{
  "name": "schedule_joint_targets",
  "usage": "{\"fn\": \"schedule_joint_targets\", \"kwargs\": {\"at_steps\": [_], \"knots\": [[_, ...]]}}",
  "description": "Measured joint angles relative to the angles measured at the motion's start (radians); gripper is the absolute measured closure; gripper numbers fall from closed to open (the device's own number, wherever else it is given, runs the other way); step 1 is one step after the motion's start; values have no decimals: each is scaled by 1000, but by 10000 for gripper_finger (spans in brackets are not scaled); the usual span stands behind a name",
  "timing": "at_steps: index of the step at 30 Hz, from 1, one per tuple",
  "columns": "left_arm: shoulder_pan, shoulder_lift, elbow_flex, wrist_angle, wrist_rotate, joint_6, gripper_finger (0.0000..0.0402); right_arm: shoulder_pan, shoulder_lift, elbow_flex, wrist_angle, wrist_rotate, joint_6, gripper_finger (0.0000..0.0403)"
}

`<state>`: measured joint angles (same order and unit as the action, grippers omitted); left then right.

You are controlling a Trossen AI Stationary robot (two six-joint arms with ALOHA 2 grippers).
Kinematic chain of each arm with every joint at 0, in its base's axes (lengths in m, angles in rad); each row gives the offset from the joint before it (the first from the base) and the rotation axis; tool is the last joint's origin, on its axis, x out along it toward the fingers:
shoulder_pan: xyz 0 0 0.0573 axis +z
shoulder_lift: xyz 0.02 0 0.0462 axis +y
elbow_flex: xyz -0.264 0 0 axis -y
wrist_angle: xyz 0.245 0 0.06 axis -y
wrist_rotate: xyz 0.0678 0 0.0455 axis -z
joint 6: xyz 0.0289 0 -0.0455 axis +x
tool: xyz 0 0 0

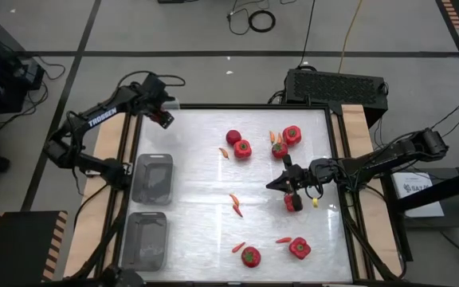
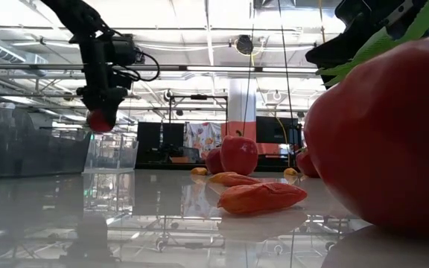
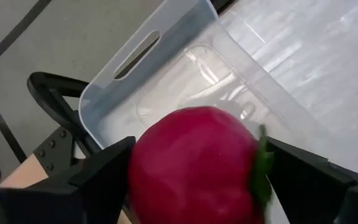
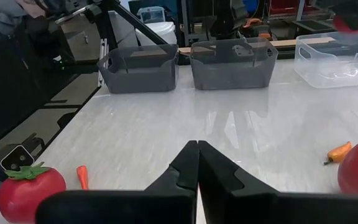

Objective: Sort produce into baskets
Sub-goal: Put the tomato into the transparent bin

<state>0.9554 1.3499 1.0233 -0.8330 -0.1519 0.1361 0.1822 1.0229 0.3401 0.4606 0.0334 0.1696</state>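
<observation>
My left gripper (image 1: 164, 118) is at the table's far left, shut on a round red tomato (image 3: 194, 165) above the clear basket (image 3: 104, 87), which also shows in the low view (image 2: 114, 152). Two grey baskets (image 1: 151, 175) (image 1: 146, 239) stand along the left edge. My right gripper (image 1: 281, 184) is shut and empty high over the table's right half, beside a red bell pepper (image 1: 293, 202). Other peppers (image 1: 242, 148) (image 1: 292, 135), a tomato (image 1: 233, 137) and chilies (image 1: 235, 205) lie on the table. My left gripper pinches the tomato between its two fingers (image 3: 98, 177), one on each side of its round body (image 3: 148, 155); the green stem (image 3: 263, 168) faces one finger. The fingers point down from above (image 2: 103, 97). The tomato hangs clear, over the clear basket.
More peppers (image 1: 250, 256) (image 1: 299, 249) and chilies (image 1: 238, 247) (image 1: 284, 239) lie near the front edge. A black box (image 1: 335, 86) stands behind the table's far edge. Bare tabletop lies between the baskets and the produce.
</observation>
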Motion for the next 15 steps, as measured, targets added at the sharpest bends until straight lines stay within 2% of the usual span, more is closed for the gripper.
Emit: {"fn": "schedule_joint_targets", "kwargs": {"at_steps": [11,15], "knots": [[0,0,0,31,2,2,38,0,0,0,1,0,1,403],[-6,0,0,66,62,4,38,0,0,0,1,0,1,403]]}}
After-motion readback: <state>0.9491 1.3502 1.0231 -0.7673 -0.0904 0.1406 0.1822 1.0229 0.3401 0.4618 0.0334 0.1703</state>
